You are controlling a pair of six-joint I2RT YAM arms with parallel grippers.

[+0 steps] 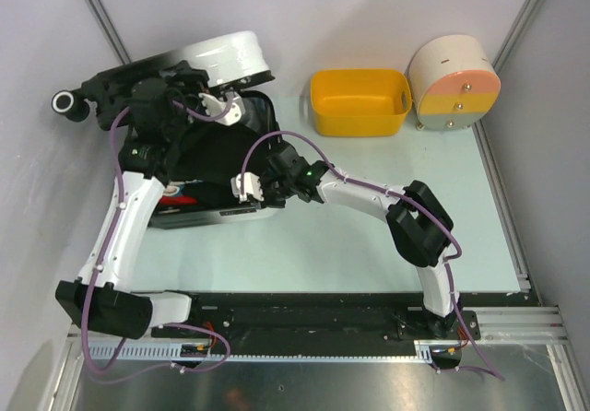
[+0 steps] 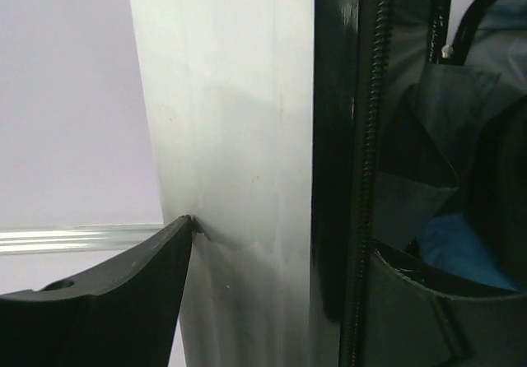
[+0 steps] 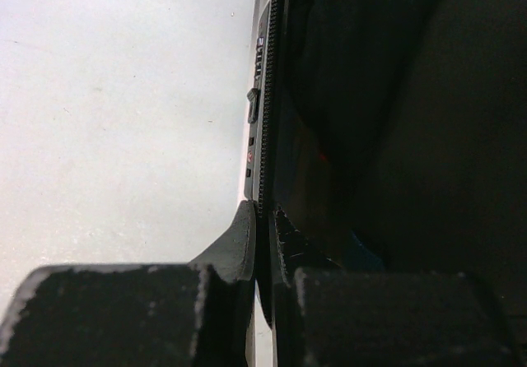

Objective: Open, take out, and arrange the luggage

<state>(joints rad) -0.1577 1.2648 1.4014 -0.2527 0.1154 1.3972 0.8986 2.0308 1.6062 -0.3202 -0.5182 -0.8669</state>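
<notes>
The luggage [image 1: 253, 121] lies open at the table's [image 1: 369, 217] far left, lid [image 1: 226, 56] stood up. My right gripper [image 1: 247, 190] is pinched on the base rim, beside the zip teeth. The left gripper [image 1: 210, 93] sits at the lid: one finger [image 2: 123, 285] touches the shell, but I cannot tell if the gripper grips. My worry is that the shell is smooth, glossy and curved, so a finger may skid off and the lid drop. The slack grey lining [image 2: 412, 137] could snag too

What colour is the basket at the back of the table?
Yellow; the basket shows best in the top external view.
</notes>
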